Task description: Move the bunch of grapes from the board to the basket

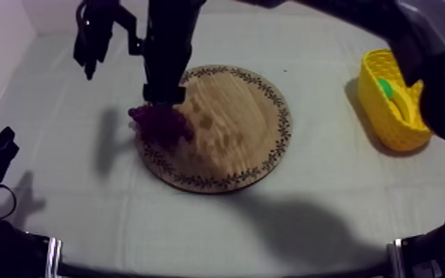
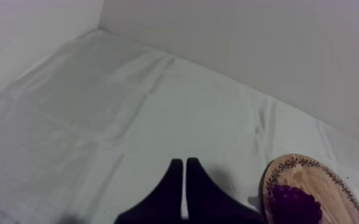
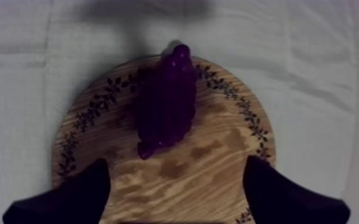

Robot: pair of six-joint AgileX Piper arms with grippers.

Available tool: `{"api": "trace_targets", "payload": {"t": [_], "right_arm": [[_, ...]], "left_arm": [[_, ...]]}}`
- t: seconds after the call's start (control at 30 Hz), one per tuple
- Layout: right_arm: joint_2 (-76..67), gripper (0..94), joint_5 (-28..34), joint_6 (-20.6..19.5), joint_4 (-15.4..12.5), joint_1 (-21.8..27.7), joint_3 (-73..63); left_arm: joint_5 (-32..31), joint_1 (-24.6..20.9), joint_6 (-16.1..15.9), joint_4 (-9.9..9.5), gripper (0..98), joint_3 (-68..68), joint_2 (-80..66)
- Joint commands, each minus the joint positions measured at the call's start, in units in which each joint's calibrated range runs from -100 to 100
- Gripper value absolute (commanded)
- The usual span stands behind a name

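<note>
A dark purple bunch of grapes point(image 1: 160, 122) lies on the left part of the round wooden board point(image 1: 255, 126). My right arm reaches in from the upper right, and its gripper point(image 1: 165, 92) hangs well above the grapes. In the right wrist view the grapes point(image 3: 167, 107) lie on the board point(image 3: 217, 149) ahead of my right gripper point(image 3: 176, 162), whose fingers stand wide apart and hold nothing. My left gripper point(image 1: 0, 148) rests low at the left side; its fingers point(image 2: 184, 161) lie together as a narrow wedge. The grapes point(image 2: 293, 204) and board point(image 2: 331, 179) show beyond it.
The yellow basket point(image 1: 392, 111) stands at the table's right side with a green fruit point(image 1: 384, 89) inside. Grey-white cloth lies open in front of the board and to its left. A wall runs along the far edge.
</note>
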Motion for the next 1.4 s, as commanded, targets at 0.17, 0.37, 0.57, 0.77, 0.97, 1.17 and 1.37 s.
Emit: {"api": "trace_targets", "payload": {"t": [0.17, 0.37, 0.57, 0.77, 0.97, 1.17, 1.37], "right_arm": [[5.82, 64.7, -0.64, -0.17, -0.49, 0.10, -1.61], [9.12, 65.5, -0.92, -0.15, -0.38, 0.37, -3.02], [11.89, 67.1, -2.09, -0.43, 0.09, 0.39, -3.69], [14.51, 68.1, -2.84, -0.72, 0.16, 0.22, -5.06], [17.21, 68.5, -2.75, -0.75, -0.07, 0.19, -7.95], [19.90, 68.1, -2.14, -0.48, -0.08, 0.25, -11.20], [22.08, 64.7, -1.58, -0.08, 0.03, 0.40, -13.79]], "left_arm": [[0.00, 0.02, -0.01, 0.01, 0.0, -0.04, 0.02], [0.00, 0.02, -0.01, 0.01, 0.0, -0.04, 0.02], [0.00, 0.02, -0.01, 0.01, 0.0, -0.04, 0.02], [0.00, 0.02, -0.01, 0.01, 0.0, -0.04, 0.02], [0.00, 0.02, -0.01, 0.01, 0.0, -0.04, 0.02], [0.00, 0.02, -0.01, 0.01, 0.0, -0.04, 0.02], [0.00, 0.02, -0.01, 0.01, 0.0, -0.04, 0.02]]}}
